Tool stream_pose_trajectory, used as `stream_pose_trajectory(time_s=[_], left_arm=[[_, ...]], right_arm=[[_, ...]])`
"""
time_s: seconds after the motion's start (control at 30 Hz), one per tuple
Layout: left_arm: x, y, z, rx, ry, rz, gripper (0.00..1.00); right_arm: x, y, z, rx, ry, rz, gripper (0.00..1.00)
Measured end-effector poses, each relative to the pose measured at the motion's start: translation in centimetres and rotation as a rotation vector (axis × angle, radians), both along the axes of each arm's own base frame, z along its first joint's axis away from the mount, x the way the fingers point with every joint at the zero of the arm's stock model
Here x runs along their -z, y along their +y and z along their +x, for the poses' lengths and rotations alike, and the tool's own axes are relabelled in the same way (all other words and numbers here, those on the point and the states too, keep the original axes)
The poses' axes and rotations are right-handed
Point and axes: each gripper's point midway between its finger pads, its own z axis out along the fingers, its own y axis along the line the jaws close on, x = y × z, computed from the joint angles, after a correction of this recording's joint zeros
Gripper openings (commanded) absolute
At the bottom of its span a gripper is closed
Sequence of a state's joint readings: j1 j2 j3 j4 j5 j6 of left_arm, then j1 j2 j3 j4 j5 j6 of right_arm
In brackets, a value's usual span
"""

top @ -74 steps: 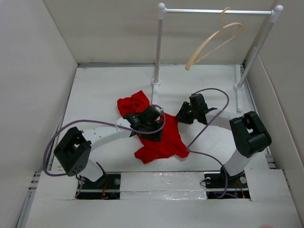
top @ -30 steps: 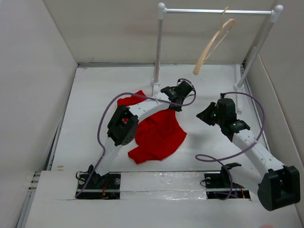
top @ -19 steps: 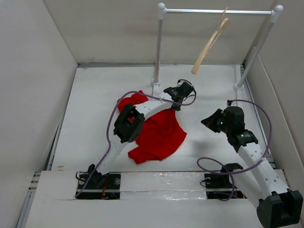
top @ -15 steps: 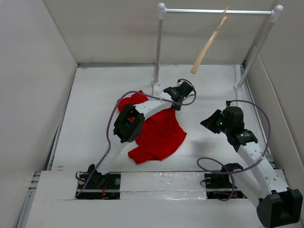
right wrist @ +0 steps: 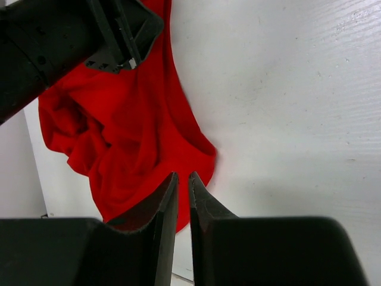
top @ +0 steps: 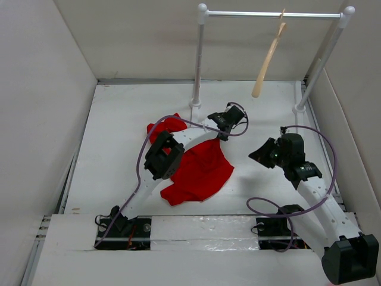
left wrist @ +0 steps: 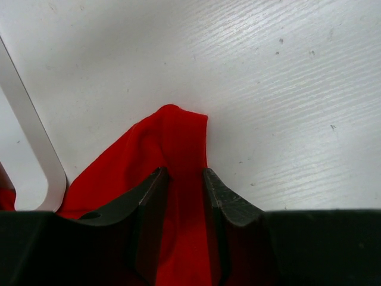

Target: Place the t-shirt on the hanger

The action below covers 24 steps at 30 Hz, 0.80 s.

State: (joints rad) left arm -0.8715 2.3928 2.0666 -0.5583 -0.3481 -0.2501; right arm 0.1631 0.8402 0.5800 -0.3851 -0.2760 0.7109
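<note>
Step in hand: a grip on the t-shirt (top: 196, 167) judged to be under way; shirt not yet lifted, hanger (top: 268, 56) untouched.

Left gripper (left wrist: 183, 179): reached out to the far right edge of the cloth; fingers part open with a fold of red fabric between them, not yet pinched, as shown in the left wrist view.

Right gripper (right wrist: 183, 185): held above the table (top: 119, 119), right of the shirt and apart from it; fingers nearly together, nothing seen between them.

T-shirt, place: spread on the table near centre, left of the right gripper, just near of the rail post (top: 198, 59).

T-shirt, look: bright red, plain, soft and rumpled; bunched at the far left, fanned out toward the near side; a peaked fold raised at the left gripper. Collar and sleeves cannot be told apart.

Hanger, place: hung by its hook on the white rail (top: 271, 13) at the far right, well apart from the shirt; pale wood, seen nearly edge-on.

Next move, judged: cloth to be raised clear of the table, and a neck opening found so the hanger can be passed in.

Risk, judged: a single pinch may let the shirt dangle twisted, with the opening hidden.
</note>
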Motion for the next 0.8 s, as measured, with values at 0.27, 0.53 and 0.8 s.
stream_pose_trajectory(time_s=[0.27,0.53,0.8], left_arm=[[0.57,0.10,0.37,0.020,-0.013,0.026,0.26],[0.67,0.16,0.58,0.033,-0.022,0.040,0.30],[1.19,-0.20,0.64,0.043,-0.018,0.033,0.26]], right_arm=[[0.15,0.20,-0.08,-0.011,0.009,0.006,0.20],[0.38,0.30,-0.11,-0.016,0.020,0.008,0.23],[0.49,0.31,-0.10,-0.017,0.025,0.008,0.23]])
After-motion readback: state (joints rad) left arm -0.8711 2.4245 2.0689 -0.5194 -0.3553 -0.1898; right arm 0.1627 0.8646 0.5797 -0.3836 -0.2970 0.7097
